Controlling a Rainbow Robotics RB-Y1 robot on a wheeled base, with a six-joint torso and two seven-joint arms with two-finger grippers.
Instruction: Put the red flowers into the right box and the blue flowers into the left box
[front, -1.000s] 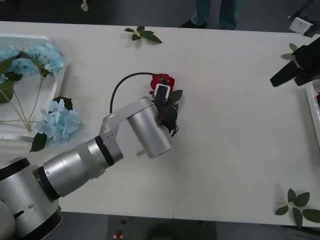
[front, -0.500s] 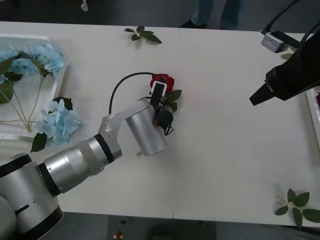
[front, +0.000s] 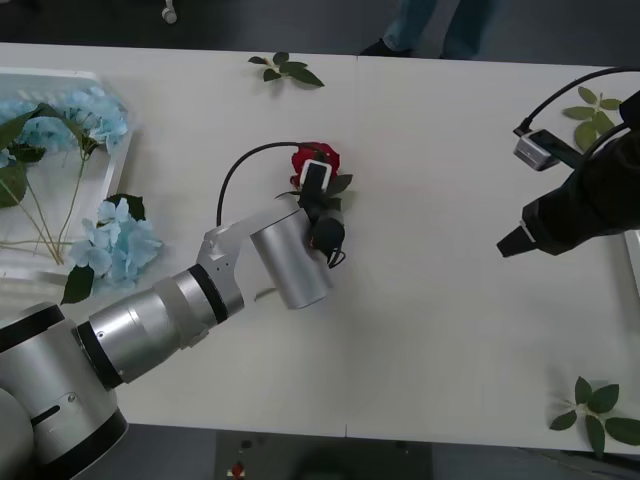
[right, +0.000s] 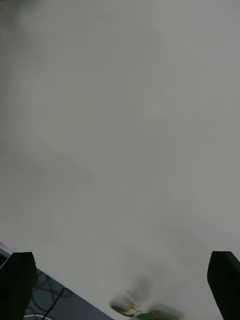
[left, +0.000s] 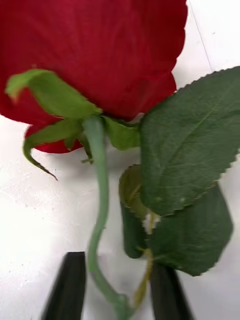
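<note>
Closing on a red rose's green stem (left: 98, 200) but not yet gripping it, the left gripper (front: 310, 196) sits near the middle of the desk (front: 440, 330), a little toward the far edge; in the left wrist view its two black fingers (left: 67, 287) stand close on either side of the stem, with the bloom and its dark leaves (left: 190, 145) just ahead of them over the white desk top; the left arm reaches in from the near left corner, a black cable arching over its wrist; the right gripper (front: 515, 243) hovers near the right edge of the desk, about midway along it, and in the right wrist view its fingers (right: 19, 285) are spread wide at the two corners with nothing between them; the left box (front: 118, 160) lies at the far left corner and holds blue flowers (front: 70, 115) with long stems and broad leaves; another blue cluster (front: 122, 245) lies on the desk just beside that box's near rim, partly overhanging it; the right box (front: 632, 250) shows as a sliver of white rim at the right edge; loose leaf sprigs lie at the far edge (front: 287, 69), by the far right corner (front: 588, 108) and by the near right corner (front: 598, 410)
</note>
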